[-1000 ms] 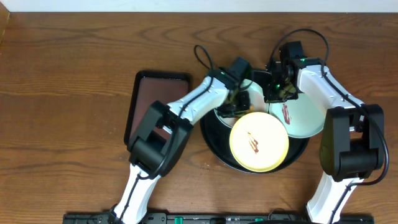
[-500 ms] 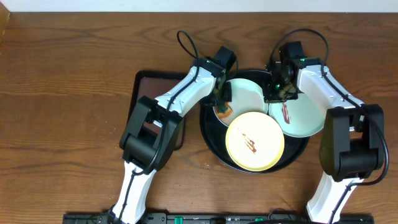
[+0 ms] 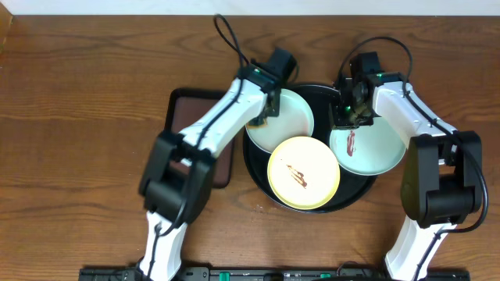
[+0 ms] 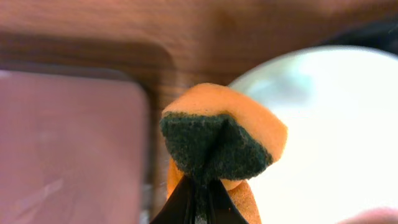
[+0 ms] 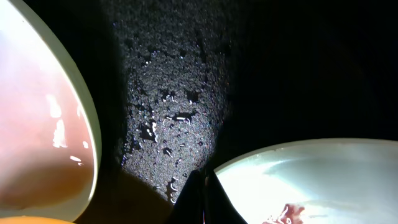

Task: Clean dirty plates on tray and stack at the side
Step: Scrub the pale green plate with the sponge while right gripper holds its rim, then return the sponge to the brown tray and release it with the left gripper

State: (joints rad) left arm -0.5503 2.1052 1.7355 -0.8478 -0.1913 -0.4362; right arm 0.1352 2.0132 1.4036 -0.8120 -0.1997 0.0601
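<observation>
Three plates on the glossy black tray point(image 3: 259, 183), none stacked on the bare wood counter point(image 3: 94, 70). At the tray's upper left, a left mint plate point(image 3: 289, 121), a faint pink smear at its right edge. In front, a yellow plate point(image 3: 316, 160) with a reddish streak. At right, a right mint plate point(image 3: 375, 148), smeared too. Left jaws clamped on an orange sponge point(image 4: 217, 140), green scrub face outward, beside the left mint plate. Right jaws shut beside the right mint plate's rim, holding nothing. By the look of it, early days: more wiping and all stacking to come.
</observation>
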